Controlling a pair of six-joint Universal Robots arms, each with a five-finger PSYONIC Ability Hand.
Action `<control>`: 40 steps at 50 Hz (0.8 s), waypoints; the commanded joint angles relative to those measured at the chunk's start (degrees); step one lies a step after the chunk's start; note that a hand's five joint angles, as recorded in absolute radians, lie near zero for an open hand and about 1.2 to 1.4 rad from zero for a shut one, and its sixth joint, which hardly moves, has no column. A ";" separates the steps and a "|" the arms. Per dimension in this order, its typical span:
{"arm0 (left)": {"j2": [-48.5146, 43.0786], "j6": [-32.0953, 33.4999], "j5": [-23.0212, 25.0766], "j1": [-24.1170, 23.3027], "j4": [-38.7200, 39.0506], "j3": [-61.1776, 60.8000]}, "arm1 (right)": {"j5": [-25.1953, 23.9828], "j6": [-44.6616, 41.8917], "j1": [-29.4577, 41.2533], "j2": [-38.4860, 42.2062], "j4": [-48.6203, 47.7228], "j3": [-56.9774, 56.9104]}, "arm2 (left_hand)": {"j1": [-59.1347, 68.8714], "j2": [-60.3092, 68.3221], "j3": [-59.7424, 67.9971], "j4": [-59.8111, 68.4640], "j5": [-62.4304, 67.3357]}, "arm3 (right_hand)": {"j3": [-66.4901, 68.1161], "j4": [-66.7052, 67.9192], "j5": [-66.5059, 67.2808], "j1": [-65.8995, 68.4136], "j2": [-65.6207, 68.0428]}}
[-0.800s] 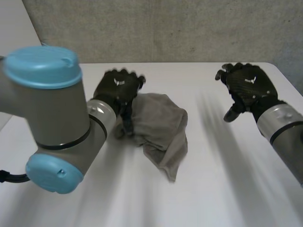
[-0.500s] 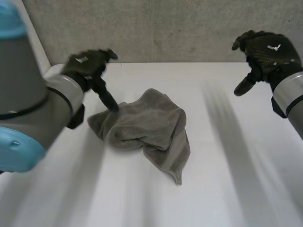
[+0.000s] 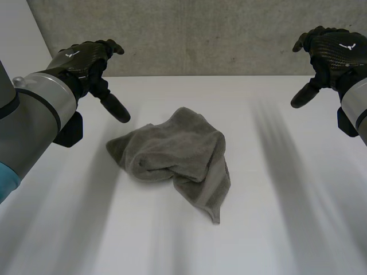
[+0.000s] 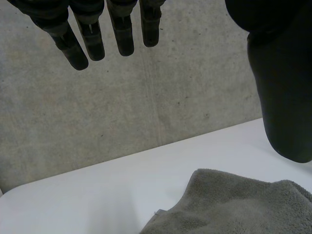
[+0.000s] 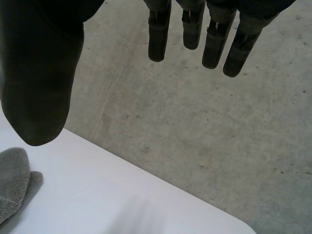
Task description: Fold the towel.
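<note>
Grey towel (image 3: 178,157), crumpled, lies on the white table (image 3: 275,229) about midway between its left and right edges, touched by neither hand. Left hand (image 3: 86,60) hangs above the far left corner, right hand (image 3: 332,51) above the far right corner. Each hand has its fingers loosely spread and thumb apart, grasping nothing. A concrete wall (image 3: 200,34) stands behind.

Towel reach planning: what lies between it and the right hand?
Bare white table, in the head view; the open right hand is apart from the crumpled towel.
</note>
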 commanded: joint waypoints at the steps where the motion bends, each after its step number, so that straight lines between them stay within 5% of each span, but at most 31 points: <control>1: -0.44 0.35 0.14 0.11 -0.14 -0.22 | -3.70 -1.54 2.21 0.29 0.37 0.95 | -1.61 -1.52 -0.96 -1.56 -9.46 | -4.09 -4.88 -3.45 -11.82 -4.30; 9: -3.16 4.65 0.40 -0.86 -1.02 -2.24 | -11.70 -11.73 8.71 5.99 6.51 2.79 | 9.85 9.94 10.50 9.90 2.00 | -4.09 -4.88 -3.45 -11.82 -4.30; 15: -7.04 6.59 0.31 -1.65 -0.76 -3.04 | -11.80 -13.06 16.97 11.53 7.23 4.02 | 10.69 10.78 11.34 10.74 2.84 | -2.83 -3.62 -2.19 -10.56 -3.04; 31: -23.29 5.63 0.40 -2.62 3.53 -1.54 | -8.89 -13.77 21.03 23.59 5.38 6.04 | 9.68 9.77 10.33 9.73 1.83 | 4.07 3.28 4.71 -3.66 3.86; 36: -23.91 5.28 0.05 -2.62 7.85 -2.42 | -6.35 -13.77 21.03 24.73 0.72 6.48 | 11.87 11.96 12.52 11.92 4.02 | 14.83 14.04 15.47 7.10 14.63; 40: -24.00 3.96 0.14 -2.62 10.13 -3.73 | -5.03 -13.15 20.42 24.82 -4.62 7.62 | 38.67 38.76 39.32 38.72 30.82 | 40.96 40.17 41.60 33.23 40.75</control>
